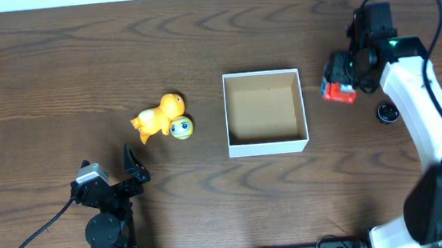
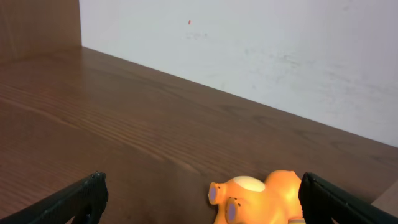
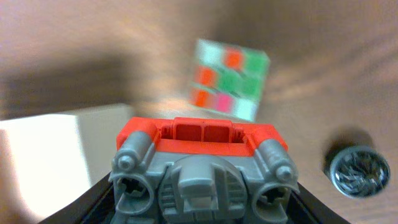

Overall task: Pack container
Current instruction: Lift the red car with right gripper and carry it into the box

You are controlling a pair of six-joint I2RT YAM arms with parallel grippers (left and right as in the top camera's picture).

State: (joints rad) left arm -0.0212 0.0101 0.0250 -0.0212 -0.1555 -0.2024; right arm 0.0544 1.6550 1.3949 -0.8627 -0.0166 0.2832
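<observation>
The container (image 1: 268, 145) is a square white box with a brown inside, standing mid-table; its white wall (image 3: 43, 162) shows at the left of the right wrist view. My right gripper (image 1: 339, 84) is just right of it, shut on a red and grey toy (image 3: 202, 168) that fills the gap between the fingers. An orange toy animal (image 1: 159, 117) lies left of the container with a small yellow round head (image 1: 180, 127) beside it. My left gripper (image 1: 133, 168) stands open, near and below the orange toy (image 2: 261, 196), which lies low between the fingers towards the right one.
A colour-tiled cube (image 3: 229, 79) sits blurred on the table beyond the held toy. A small black round disc (image 1: 387, 112) lies right of the right gripper, also seen as the disc (image 3: 359, 171). A white wall (image 2: 249, 50) borders the far table edge.
</observation>
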